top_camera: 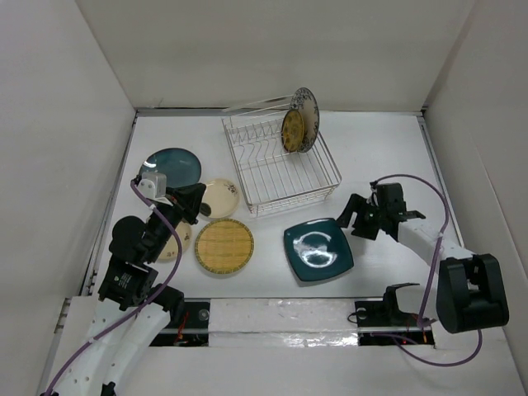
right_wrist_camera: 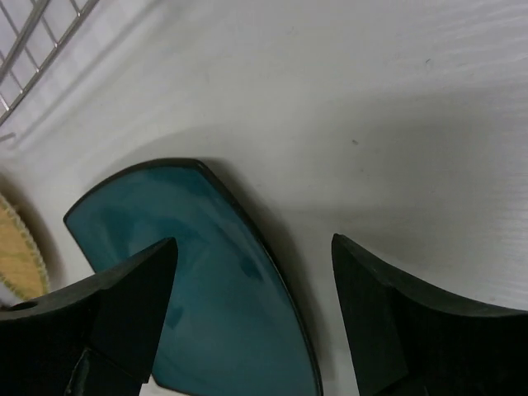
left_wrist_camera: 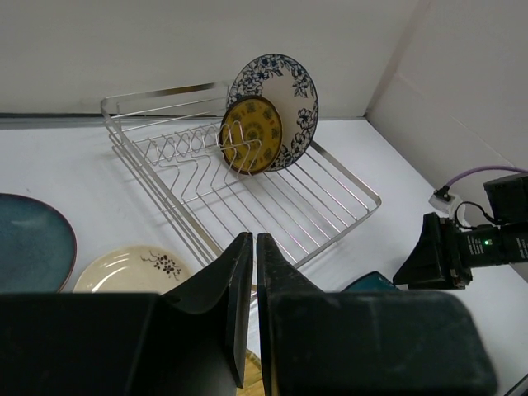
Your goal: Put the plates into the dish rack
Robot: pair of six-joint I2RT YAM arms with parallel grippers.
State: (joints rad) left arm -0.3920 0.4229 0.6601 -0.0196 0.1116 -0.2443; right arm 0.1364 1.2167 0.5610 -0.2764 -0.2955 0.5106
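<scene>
Table [top_camera: 379, 157], dish rack [top_camera: 294, 204], round teal plate [top_camera: 175, 165], square teal plate [top_camera: 318, 249], cream plates [top_camera: 220, 196], woven plate [top_camera: 224, 245]

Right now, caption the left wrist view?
Shut left gripper faces dish rack; blue-and-white plate and small yellow-brown plate stand inside.

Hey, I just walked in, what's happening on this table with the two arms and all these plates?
A robot is loading plates into a wire dish rack. Two stand in it: the blue-and-white plate and the small yellow-brown plate. Five others lie on the table. The right gripper is open at the edge of the square teal plate. The left gripper is shut and empty, near a cream plate.
</scene>
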